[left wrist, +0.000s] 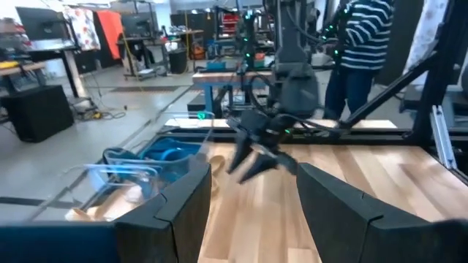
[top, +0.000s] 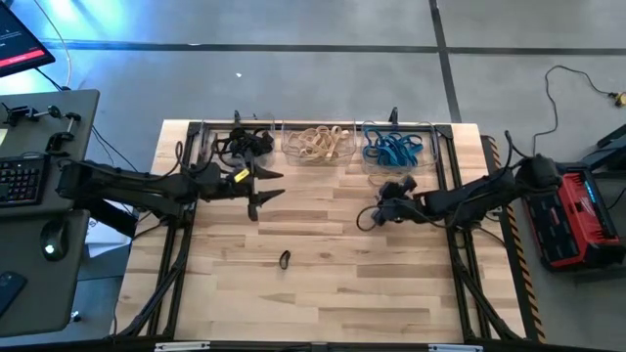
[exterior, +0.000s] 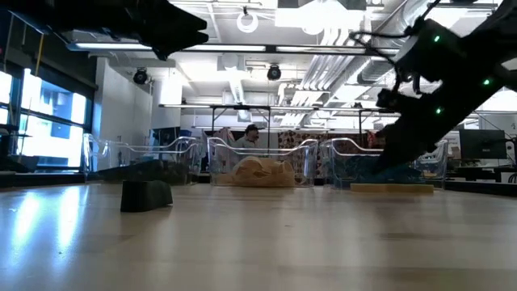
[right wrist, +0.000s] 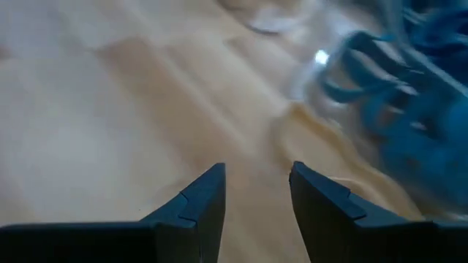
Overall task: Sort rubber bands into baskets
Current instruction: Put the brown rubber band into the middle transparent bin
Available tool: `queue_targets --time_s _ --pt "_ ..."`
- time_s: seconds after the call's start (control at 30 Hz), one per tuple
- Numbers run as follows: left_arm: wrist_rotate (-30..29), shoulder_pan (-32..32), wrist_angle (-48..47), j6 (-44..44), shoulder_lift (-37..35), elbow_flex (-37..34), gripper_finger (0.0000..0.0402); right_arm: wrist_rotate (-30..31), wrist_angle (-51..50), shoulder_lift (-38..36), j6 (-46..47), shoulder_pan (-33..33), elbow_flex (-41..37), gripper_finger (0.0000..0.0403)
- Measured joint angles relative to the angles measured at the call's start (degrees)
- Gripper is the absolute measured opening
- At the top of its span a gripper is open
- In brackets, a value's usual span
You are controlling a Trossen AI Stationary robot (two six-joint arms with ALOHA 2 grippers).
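Note:
Three clear baskets stand in a row at the table's far edge. The left one (top: 220, 129) holds black rubber bands (top: 245, 145), the middle one (top: 290, 132) tan bands (top: 318, 145), and the right one (top: 426, 137) blue bands (top: 393, 149). One black band (top: 285, 260) lies alone on the wood mid-table, also seen in the low view (exterior: 146, 195). My left gripper (top: 274, 186) is open, level, in front of the left basket. My right gripper (top: 375, 215) is open, slanting down near the blue basket (right wrist: 322, 66), with nothing between its fingers (right wrist: 257, 175).
Black frame rails (top: 450, 176) run along the table's sides and far edge. A desk with a keyboard (top: 20, 181) stands to the left and a red case (top: 577, 215) to the right. A person in a striped top (left wrist: 358, 44) stands beyond the table. Bare wood lies around the lone band.

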Motion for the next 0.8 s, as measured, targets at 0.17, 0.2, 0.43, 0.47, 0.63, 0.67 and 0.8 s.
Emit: queue_targets --time_s 0.17,0.2,0.43,0.47,0.63,0.67,0.8 --pt "0.01 -0.62 0.18 -0.38 1.88 0.0 0.0195 1.16 -0.75 0.0 -2.21 -6.23 -0.7 0.0143" --pt "0.01 -0.78 0.22 -0.38 2.18 0.0 0.0195 1.13 -0.67 0.0 -2.41 -7.47 -0.7 0.0143" --pt "0.01 -0.86 0.09 -0.27 3.03 0.0 0.0195 -5.61 -0.54 0.0 -5.7 -14.33 -0.7 0.0143" --pt "0.01 -0.86 0.19 -0.28 3.03 0.0 0.0195 -7.13 -0.57 0.0 -5.91 -15.07 -0.7 0.0143" --pt "0.01 -0.86 0.17 -0.25 3.03 0.0 0.0195 -13.76 -0.66 0.04 -8.58 -17.75 -0.7 0.0142" --pt "0.01 -0.86 0.15 -0.25 3.03 0.0 0.0195 -14.63 -0.72 0.04 -8.96 -18.08 -0.7 0.0141" --pt "0.01 -0.84 0.14 -0.23 3.03 0.0 0.0195 -16.98 -0.98 0.07 -11.11 -19.17 -0.7 0.0113"
